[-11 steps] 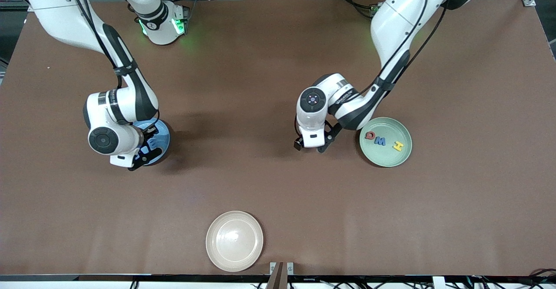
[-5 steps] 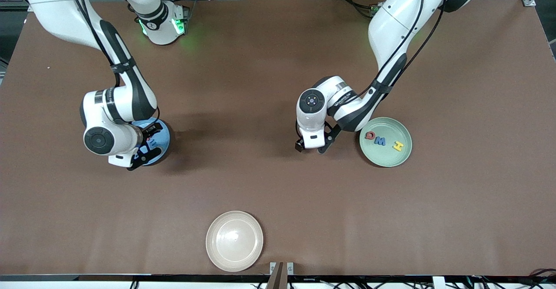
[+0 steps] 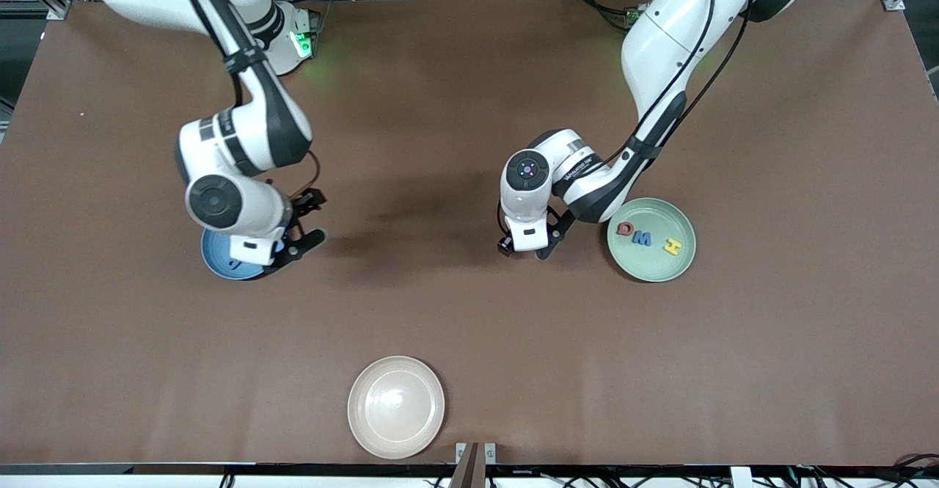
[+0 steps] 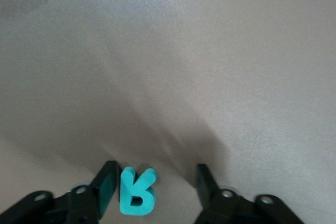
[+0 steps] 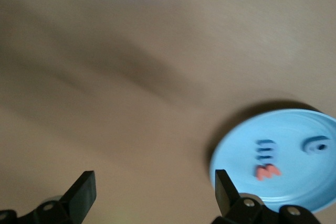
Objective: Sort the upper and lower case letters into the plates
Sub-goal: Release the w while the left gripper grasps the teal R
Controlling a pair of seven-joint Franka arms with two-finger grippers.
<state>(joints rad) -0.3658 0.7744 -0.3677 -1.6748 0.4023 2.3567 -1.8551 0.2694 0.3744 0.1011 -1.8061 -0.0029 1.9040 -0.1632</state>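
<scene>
A teal letter (image 4: 136, 191) lies flat on the brown table between the fingers of my left gripper (image 4: 156, 182). One finger (image 4: 106, 184) touches it and the other stands apart, so the gripper is open. In the front view that gripper (image 3: 524, 246) is low over the table beside the pale green plate (image 3: 653, 266), which holds a red letter (image 3: 625, 229), a blue letter (image 3: 642, 238) and a yellow letter (image 3: 673, 246). My right gripper (image 3: 312, 218) hangs open and empty beside the blue plate (image 3: 218, 259). The blue plate (image 5: 286, 129) holds a red letter (image 5: 268, 171) and two blue letters (image 5: 265, 148).
A cream-white plate (image 3: 396, 407) sits near the table edge closest to the front camera. Bare brown table lies between the two arms. The right arm's wrist covers part of the blue plate in the front view.
My right arm has risen and swung off the blue plate toward the table's middle, uncovering part of the plate. The left arm has stayed almost still, low over the table.
</scene>
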